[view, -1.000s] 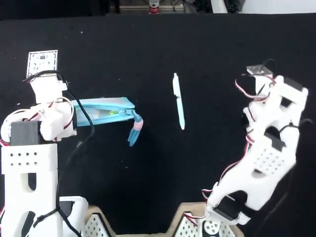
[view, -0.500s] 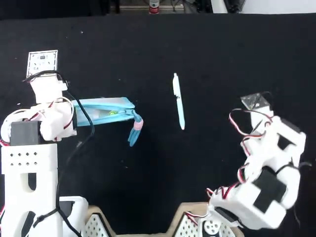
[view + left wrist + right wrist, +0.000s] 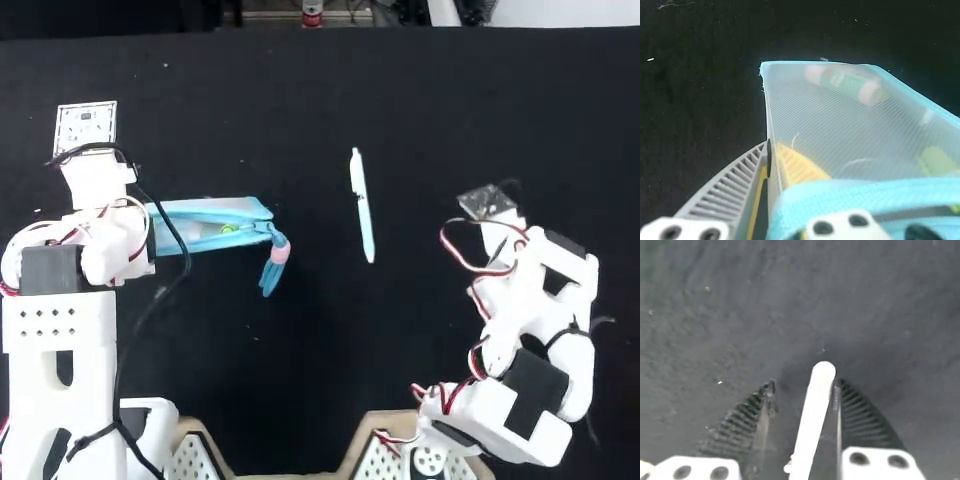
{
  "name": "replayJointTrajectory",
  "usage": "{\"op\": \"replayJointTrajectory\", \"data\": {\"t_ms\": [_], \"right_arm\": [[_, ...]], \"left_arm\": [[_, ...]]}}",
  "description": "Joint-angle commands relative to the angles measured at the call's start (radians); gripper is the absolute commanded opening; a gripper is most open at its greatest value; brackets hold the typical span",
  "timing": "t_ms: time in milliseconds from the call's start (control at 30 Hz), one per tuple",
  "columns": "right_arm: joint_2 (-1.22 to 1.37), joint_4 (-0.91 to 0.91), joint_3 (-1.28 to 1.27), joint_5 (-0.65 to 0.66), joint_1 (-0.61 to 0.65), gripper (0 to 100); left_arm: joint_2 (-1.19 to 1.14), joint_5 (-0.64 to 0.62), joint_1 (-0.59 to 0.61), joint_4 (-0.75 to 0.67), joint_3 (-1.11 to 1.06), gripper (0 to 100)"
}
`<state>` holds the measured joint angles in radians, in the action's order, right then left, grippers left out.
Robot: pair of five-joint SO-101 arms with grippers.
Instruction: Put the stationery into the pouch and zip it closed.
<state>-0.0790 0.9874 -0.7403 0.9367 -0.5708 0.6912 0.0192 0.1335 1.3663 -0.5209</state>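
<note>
The left gripper (image 3: 776,159) is clamped on one end of the pouch (image 3: 210,222). It holds the pouch at the left of the black table (image 3: 420,100), with the free end and its tassel (image 3: 273,262) pointing toward the middle. The right gripper (image 3: 803,385) sits low over the table with a white stick (image 3: 812,415) lined up along it — whether it has hold of that stick I cannot tell. The pen (image 3: 362,205) lies loose between the two arms, to the right of the pouch and well apart from it. Its long axis runs away from the robot, roughly square to the pouch's length. The right arm looks the nearer one, and the left is occupied. Counted: two arms, one pouch, one pen on the table, one white stick, and at least two pieces behind the mesh — a green-banded roll (image 3: 845,85) and a pale green bit (image 3: 936,161).
</note>
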Motion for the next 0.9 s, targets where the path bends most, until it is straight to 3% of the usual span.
{"op": "replayJointTrajectory", "data": {"t_ms": [0,433,667,867], "right_arm": [[-0.05,-0.071,0.033,0.014,-0.011,16.3],[-0.048,-0.118,-0.068,0.167,-0.078,16.2],[-0.048,-0.282,-0.185,0.169,-0.074,16.2],[-0.056,-0.295,-0.188,0.11,-0.052,16.2]], "left_arm": [[-0.008,-0.012,-0.01,-0.014,-0.035,3],[-0.008,-0.011,-0.01,-0.014,-0.035,3],[-0.008,-0.011,-0.01,-0.014,-0.035,3],[-0.008,-0.011,-0.01,-0.014,-0.035,3]]}}
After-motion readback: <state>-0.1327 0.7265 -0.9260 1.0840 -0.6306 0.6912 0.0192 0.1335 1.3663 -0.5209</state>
